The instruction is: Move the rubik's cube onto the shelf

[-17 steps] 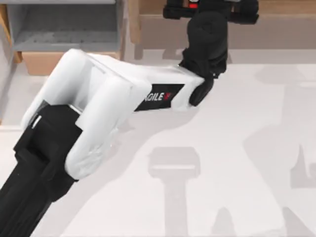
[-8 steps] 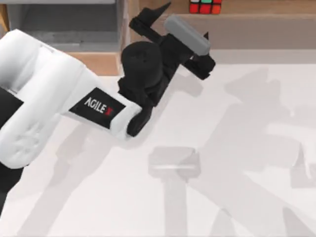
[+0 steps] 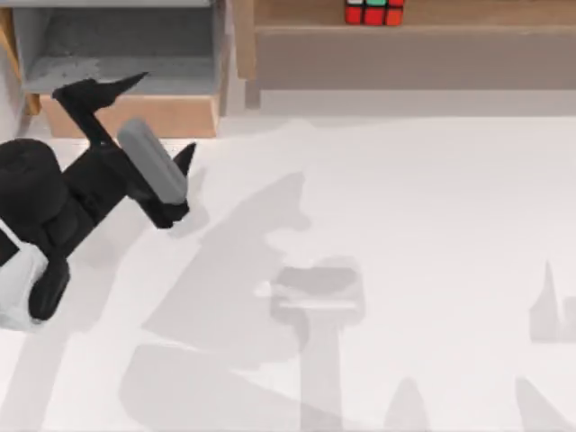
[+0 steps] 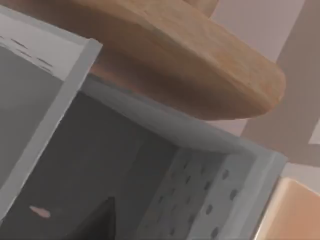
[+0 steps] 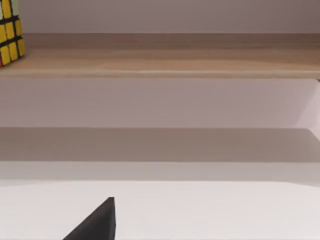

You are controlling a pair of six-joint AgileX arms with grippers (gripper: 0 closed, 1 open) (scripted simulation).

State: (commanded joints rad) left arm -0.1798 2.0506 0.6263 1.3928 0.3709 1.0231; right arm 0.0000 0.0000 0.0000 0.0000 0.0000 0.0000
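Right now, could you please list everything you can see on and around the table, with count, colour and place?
rubik's cube: one, red, green and white stickers on top, yellow side in the right wrist view, resting on the shelf.
shelf: one, light-brown wood, far edge of the table, centre to right.
wooden box: one, light-brown with grey interior, far left.
table: one, white.
left gripper: one, black, jaws open and empty, in front of the wooden box.

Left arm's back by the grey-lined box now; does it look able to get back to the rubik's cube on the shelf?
Probably yes. The left gripper, fingers spread, sits at the table's left, and bare tabletop lies between it and the rubik's cube on the shelf.
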